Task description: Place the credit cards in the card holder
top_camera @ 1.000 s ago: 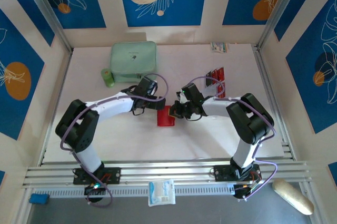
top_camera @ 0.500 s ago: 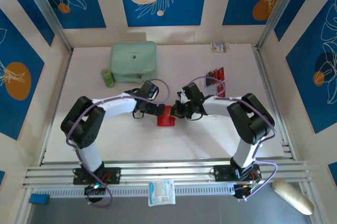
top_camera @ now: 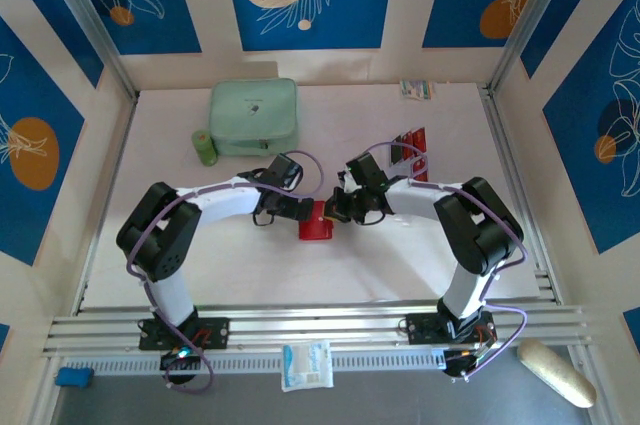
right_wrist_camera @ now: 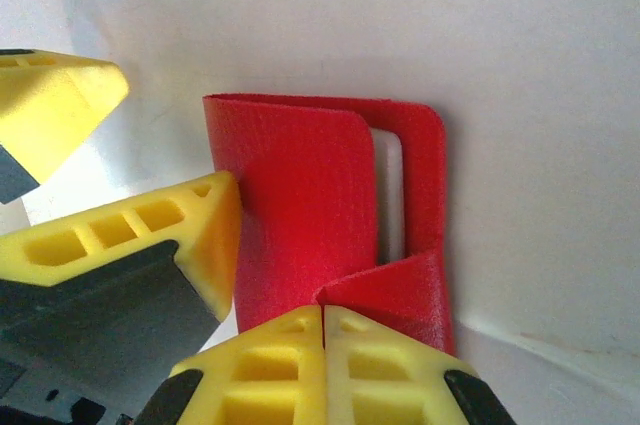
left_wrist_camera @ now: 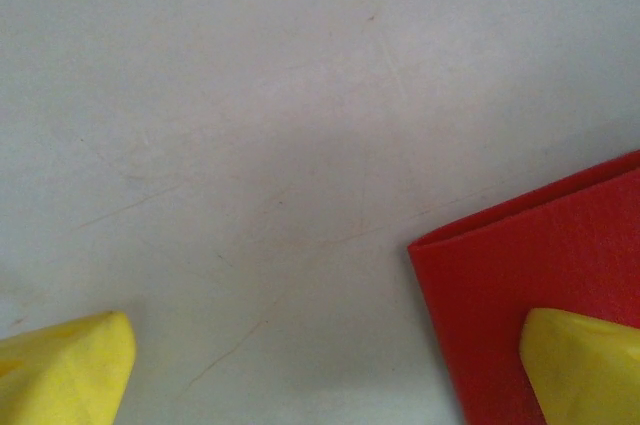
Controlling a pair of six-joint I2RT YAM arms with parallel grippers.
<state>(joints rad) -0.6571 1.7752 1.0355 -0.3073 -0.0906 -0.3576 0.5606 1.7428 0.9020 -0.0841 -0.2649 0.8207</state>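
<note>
A: Where is the card holder, and who has it?

B: It lies on the desk, in the middle, between the two claws. The right claw is closed completely and seems to pinch one thin red flap of it. The left claw stands wide open and holds nothing. One of its fingers is over the corner of the holder, the other over bare desk.

A: What could go wrong from here?

B: I think the pinch is on very little material. If the right arm lifts or pulls to the side, the flap can slip out and the holder will fold flat. Also, if the left claw comes down a little off, it may push the holder away and not pin it. Then there is no open pocket for a card.

A: And what is inside the containers?

B: I see no card in the holder. There is a pale strip between the flaps, but I cannot tell if it is a sleeve or the desk. The credit cards are well apart, at the far right. The mint-green case is closed, so its content is hidden.
</note>
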